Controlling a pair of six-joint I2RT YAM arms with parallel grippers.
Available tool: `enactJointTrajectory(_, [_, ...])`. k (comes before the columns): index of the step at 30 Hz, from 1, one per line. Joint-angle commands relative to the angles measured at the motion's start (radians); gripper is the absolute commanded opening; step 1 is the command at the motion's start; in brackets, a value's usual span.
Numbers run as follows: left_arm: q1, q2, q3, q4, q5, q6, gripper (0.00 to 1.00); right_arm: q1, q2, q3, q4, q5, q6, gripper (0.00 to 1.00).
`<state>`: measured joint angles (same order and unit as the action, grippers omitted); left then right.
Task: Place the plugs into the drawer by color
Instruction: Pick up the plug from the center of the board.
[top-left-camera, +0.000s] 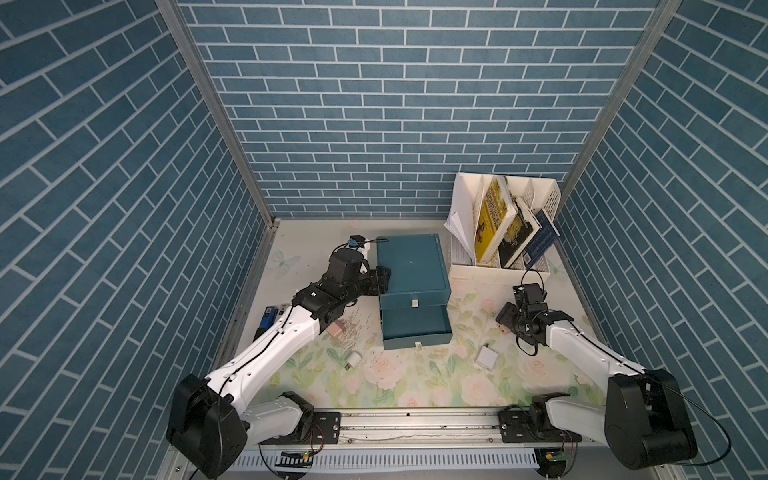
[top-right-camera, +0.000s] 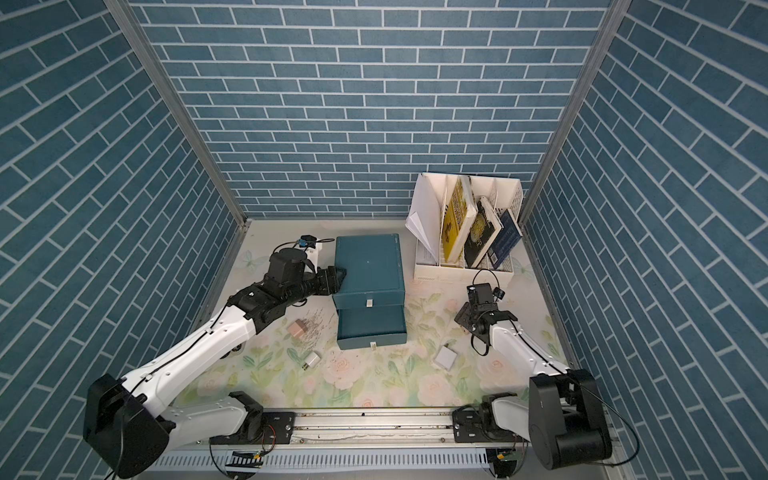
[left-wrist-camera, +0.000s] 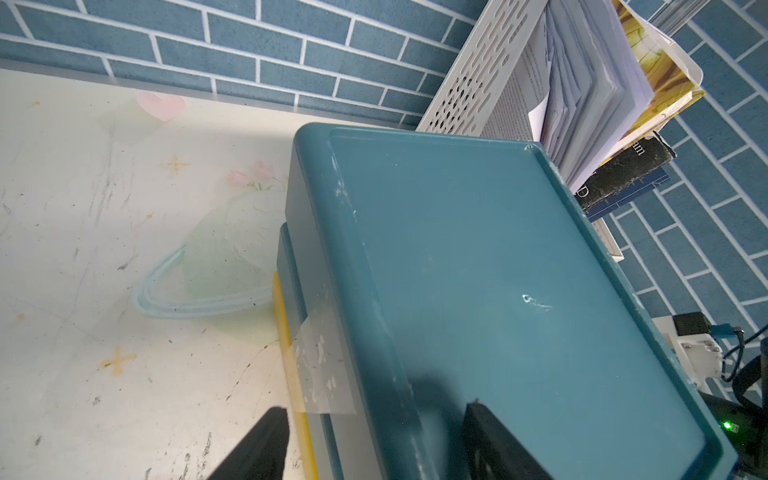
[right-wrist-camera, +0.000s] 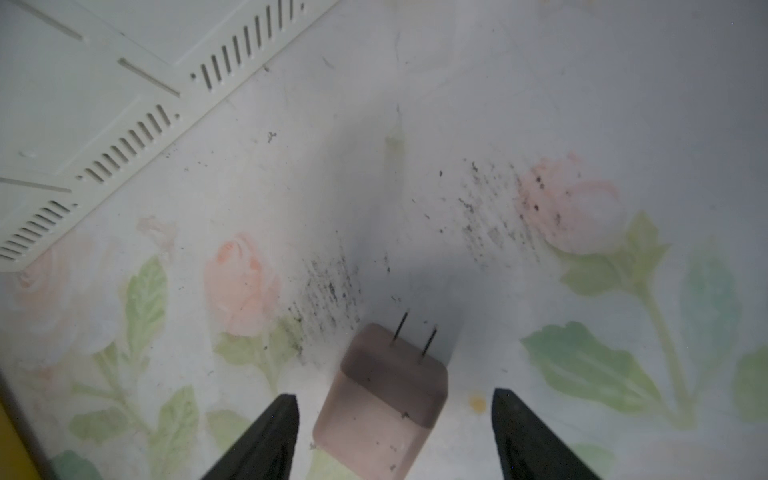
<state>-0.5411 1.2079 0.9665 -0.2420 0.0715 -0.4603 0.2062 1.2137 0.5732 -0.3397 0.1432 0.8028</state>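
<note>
Nearest the front, two white plugs (top-left-camera: 353, 359) lie on the flowered mat. Further back on the right, the right gripper (right-wrist-camera: 395, 419) hangs over a pink plug (right-wrist-camera: 380, 401), jaws open either side, not touching yet. I'd centre and squeeze the flat sides. It lies on its side, prongs pointing away from the gripper. Farther left, the left gripper (left-wrist-camera: 374, 440) straddles the drawer's (top-left-camera: 411, 266) top edge, jaws part-open, one tier pulled out.

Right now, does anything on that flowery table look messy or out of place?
Yes: dark scuff marks smudge the floral mat beside the dark teal drawer cabinet, and the books in the white slotted rack lean over crookedly.
</note>
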Motion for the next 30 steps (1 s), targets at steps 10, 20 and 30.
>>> enactJointTrajectory(10, [-0.001,-0.007,-0.043,-0.03,0.009,0.017,0.72,-0.001,0.098,0.029,0.028,0.019,0.007,0.58])
enactJointTrajectory(20, [0.0,-0.005,-0.037,-0.037,0.005,0.022,0.72,-0.001,0.084,-0.045,0.071,0.002,0.017,0.58])
enactJointTrajectory(30, [0.0,-0.018,-0.044,-0.035,0.005,0.014,0.71,0.043,-0.003,-0.049,0.03,0.049,0.008,0.16])
